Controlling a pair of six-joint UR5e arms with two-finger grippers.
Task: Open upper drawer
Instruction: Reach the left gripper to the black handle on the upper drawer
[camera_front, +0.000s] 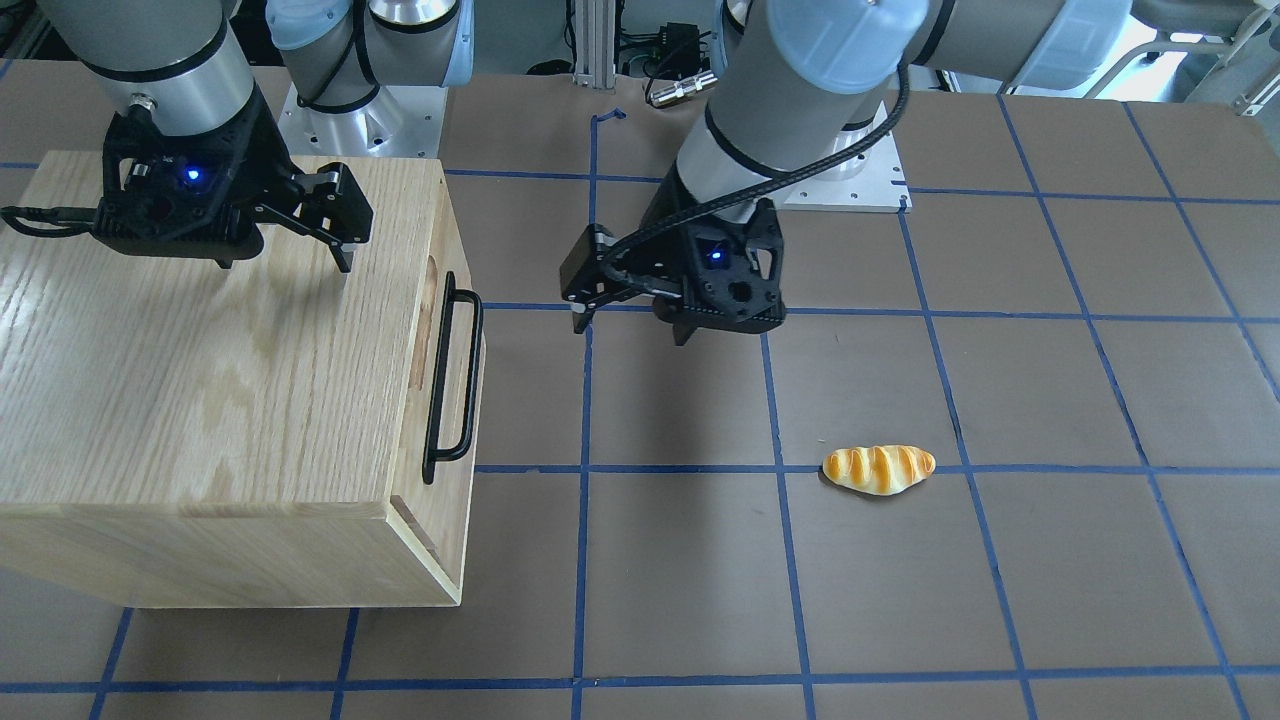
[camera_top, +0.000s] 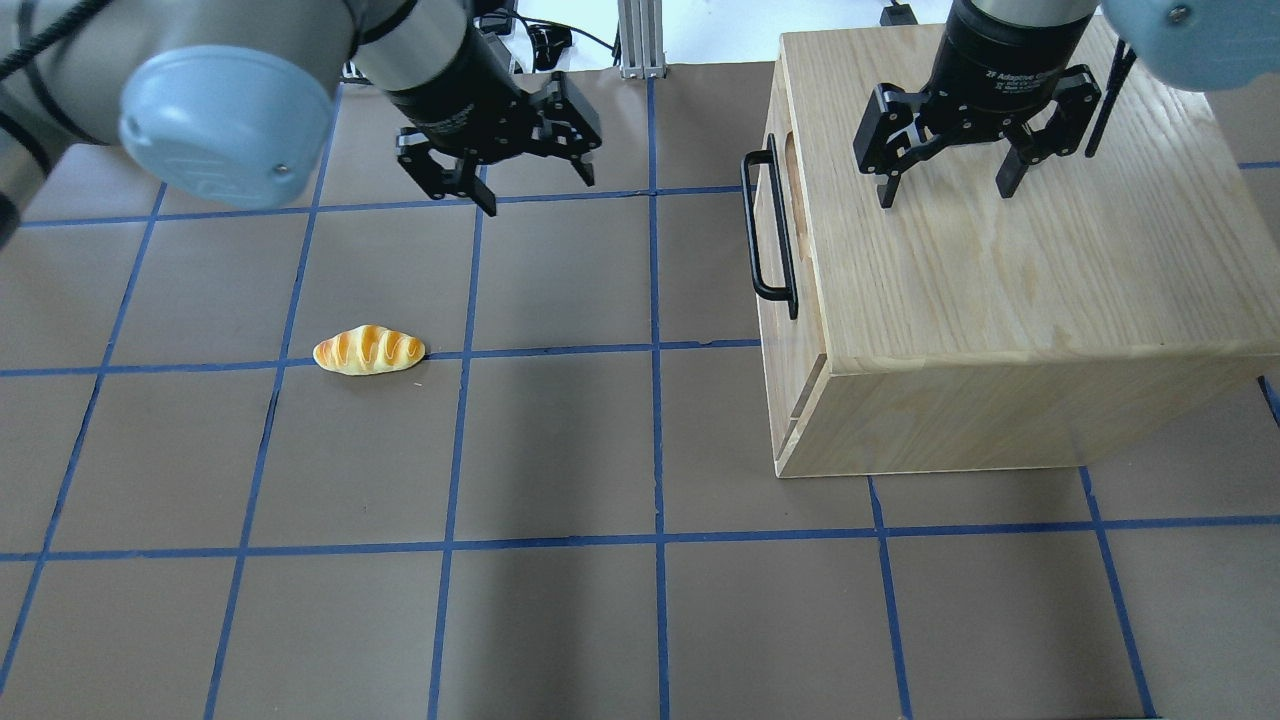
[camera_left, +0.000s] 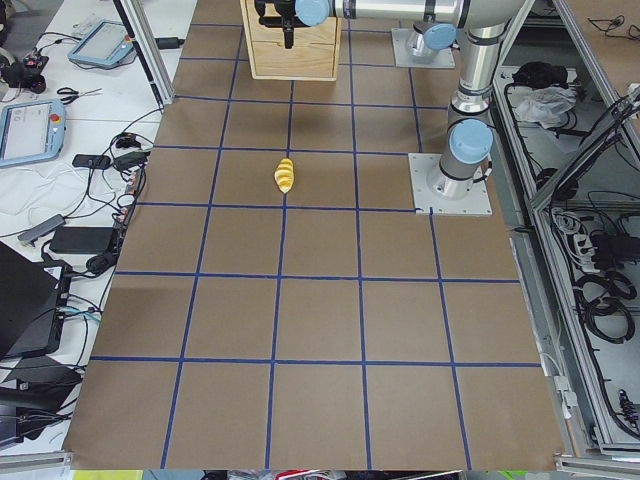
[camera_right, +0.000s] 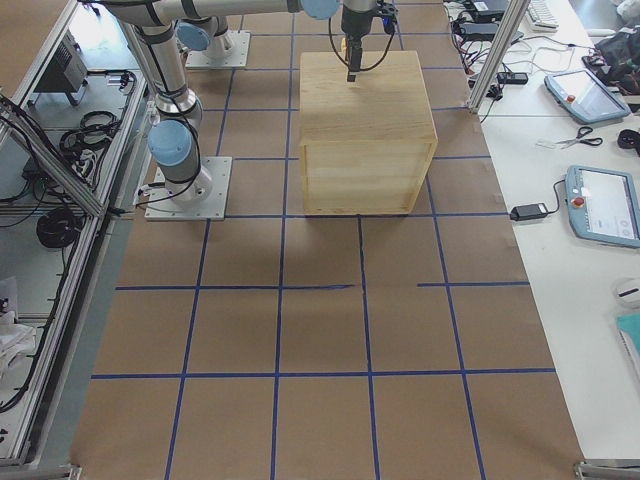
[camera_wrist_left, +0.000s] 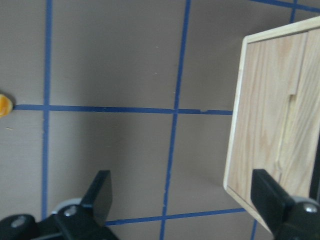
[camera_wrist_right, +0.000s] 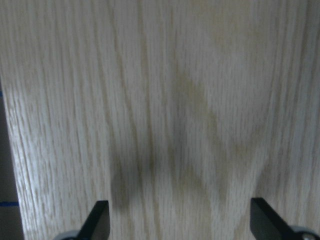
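Note:
The upper drawer (camera_top: 808, 340) is the top part of the light-wood cabinet's front. It bears a long black bar handle (camera_top: 770, 230) (camera_front: 450, 385) and an oval cut-out (camera_top: 797, 185), and it sits flush and shut. My right gripper (camera_top: 945, 190) (camera_front: 287, 265) is open and empty, hanging just above the cabinet's top (camera_wrist_right: 175, 100), back from the handle. My left gripper (camera_top: 510, 175) (camera_front: 630, 330) is open and empty above the table, off to the side of the cabinet's front. A face of the cabinet (camera_wrist_left: 270, 115) shows in the left wrist view.
A toy bread roll (camera_top: 368, 350) (camera_front: 878, 469) lies on the brown table mat with its blue tape grid, well away from the cabinet. The cabinet (camera_right: 365, 120) stands near the table's middle, on my right side. An operator desk with tablets stands along one side of the table.

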